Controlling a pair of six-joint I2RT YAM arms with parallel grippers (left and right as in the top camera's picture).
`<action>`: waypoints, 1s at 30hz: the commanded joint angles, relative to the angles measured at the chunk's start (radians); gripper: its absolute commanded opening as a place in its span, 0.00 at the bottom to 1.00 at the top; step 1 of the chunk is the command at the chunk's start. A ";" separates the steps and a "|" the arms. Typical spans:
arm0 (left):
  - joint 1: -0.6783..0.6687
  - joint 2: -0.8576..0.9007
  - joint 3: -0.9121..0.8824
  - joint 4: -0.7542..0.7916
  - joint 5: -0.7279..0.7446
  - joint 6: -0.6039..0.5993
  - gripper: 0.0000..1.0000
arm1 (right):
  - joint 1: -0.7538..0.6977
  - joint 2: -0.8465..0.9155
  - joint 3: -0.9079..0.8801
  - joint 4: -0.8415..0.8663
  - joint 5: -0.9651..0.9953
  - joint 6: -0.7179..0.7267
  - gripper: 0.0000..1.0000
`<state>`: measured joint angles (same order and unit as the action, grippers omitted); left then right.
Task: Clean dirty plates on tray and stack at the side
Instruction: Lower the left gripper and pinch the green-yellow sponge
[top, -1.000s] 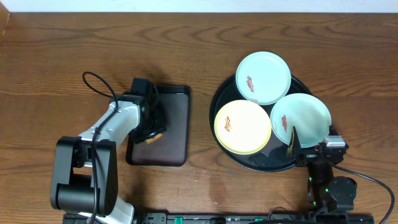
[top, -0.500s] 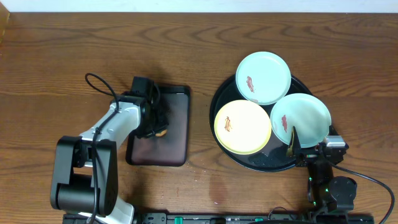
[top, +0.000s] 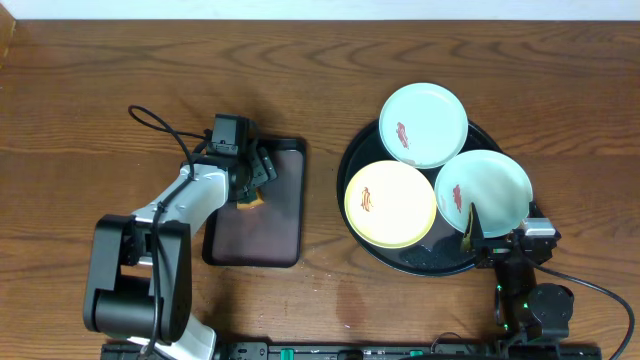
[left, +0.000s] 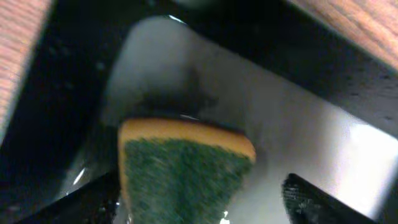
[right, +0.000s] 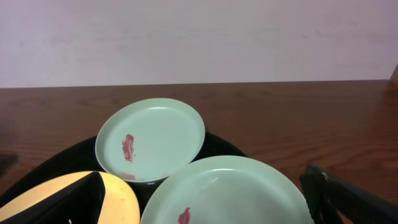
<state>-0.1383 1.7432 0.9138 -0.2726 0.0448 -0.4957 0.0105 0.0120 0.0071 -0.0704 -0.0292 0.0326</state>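
Three plates lie on the round black tray (top: 352, 160): a mint one (top: 424, 124) at the far rim, a second mint one (top: 484, 192) at the right and a yellow one (top: 390, 203) at the left, each with a red-brown smear. My right gripper (top: 493, 236) stands open at the tray's near rim. In its wrist view its fingers frame the near mint plate (right: 227, 193), with the far mint plate (right: 150, 138) beyond and the yellow plate (right: 121, 205) at the left. My left gripper (top: 257, 178) is open, far from the plates. The tabletop at the side (top: 580, 120) is bare wood.
A smaller rectangular black tray (top: 280, 230) lies left of the round one. On it sits a yellow sponge (top: 249, 203) with a green scrub face (left: 183, 168), lying between the left gripper's (left: 199, 208) spread fingers, apart from the right finger (left: 311, 199).
The left jaws closed toward the sponge, then spread wide, and the wrist shifted toward the rectangular tray's far end. The sponge slid a little that way. The right arm and plates have not moved.
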 joint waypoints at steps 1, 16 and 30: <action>0.007 0.047 -0.042 0.003 -0.074 0.005 0.75 | -0.002 -0.005 -0.002 -0.004 0.002 -0.015 0.99; 0.007 0.044 -0.041 0.009 -0.071 0.005 0.22 | -0.002 -0.005 -0.002 -0.004 0.002 -0.015 0.99; 0.007 -0.092 -0.024 -0.228 0.026 0.005 0.69 | -0.002 -0.005 -0.002 -0.004 0.002 -0.015 0.99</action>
<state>-0.1345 1.6707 0.8986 -0.4950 0.0391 -0.4923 0.0105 0.0120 0.0071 -0.0704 -0.0288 0.0326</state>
